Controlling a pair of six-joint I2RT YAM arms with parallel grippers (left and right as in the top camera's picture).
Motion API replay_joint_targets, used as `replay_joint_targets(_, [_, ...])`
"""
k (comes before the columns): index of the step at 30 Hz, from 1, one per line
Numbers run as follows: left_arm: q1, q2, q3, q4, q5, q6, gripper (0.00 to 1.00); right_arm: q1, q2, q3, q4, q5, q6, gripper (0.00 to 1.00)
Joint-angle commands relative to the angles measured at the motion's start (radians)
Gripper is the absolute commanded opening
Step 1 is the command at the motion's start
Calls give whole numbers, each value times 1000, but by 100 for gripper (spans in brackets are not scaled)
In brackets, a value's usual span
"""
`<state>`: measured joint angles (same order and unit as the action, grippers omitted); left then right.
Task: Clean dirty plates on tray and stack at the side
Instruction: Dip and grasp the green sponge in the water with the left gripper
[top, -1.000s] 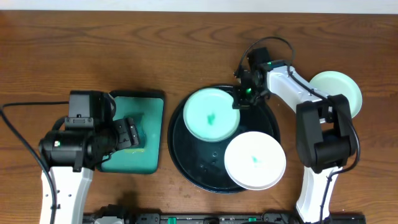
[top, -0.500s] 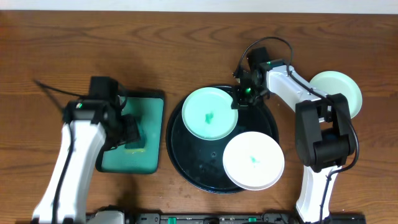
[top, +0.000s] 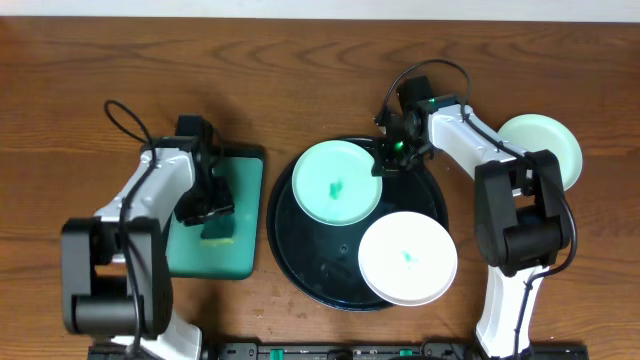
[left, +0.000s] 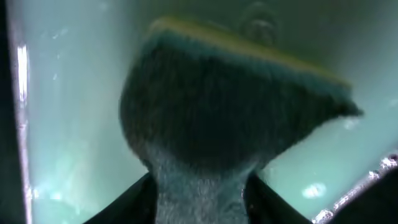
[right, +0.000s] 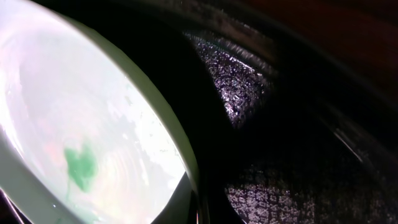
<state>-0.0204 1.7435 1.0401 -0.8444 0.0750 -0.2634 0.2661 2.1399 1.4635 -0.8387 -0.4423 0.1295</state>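
On the round black tray (top: 288, 238) lie a mint green plate (top: 338, 183) and a white plate (top: 408, 257), each with a teal smear. My right gripper (top: 386, 158) is shut on the mint plate's right rim; in the right wrist view that rim (right: 163, 118) runs down between the fingers of the gripper (right: 198, 202). Another mint plate (top: 548, 148) rests on the table at the far right. My left gripper (top: 213, 212) is over the teal rectangular tray (top: 238, 170). In the left wrist view the left gripper (left: 199, 196) pinches a dark green and yellow sponge (left: 236, 106).
The teal rectangular tray (left: 62, 99) fills the left wrist view behind the sponge. Bare wooden table lies beyond both trays. Cables loop by each arm. The black tray's textured floor (right: 249, 93) shows beside the held plate.
The left arm came down over the teal tray and its jaws narrowed onto the sponge. The right arm and the plates have not moved.
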Motion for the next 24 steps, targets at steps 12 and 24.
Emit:
replay_joint_targets(12, [2, 42, 14, -3, 56, 2, 7, 23, 66, -32, -36, 14, 11, 2])
replay_joint_targets(24, [1, -457, 14, -2, 18, 12, 7, 23, 66, -32, -40, 15, 11, 1])
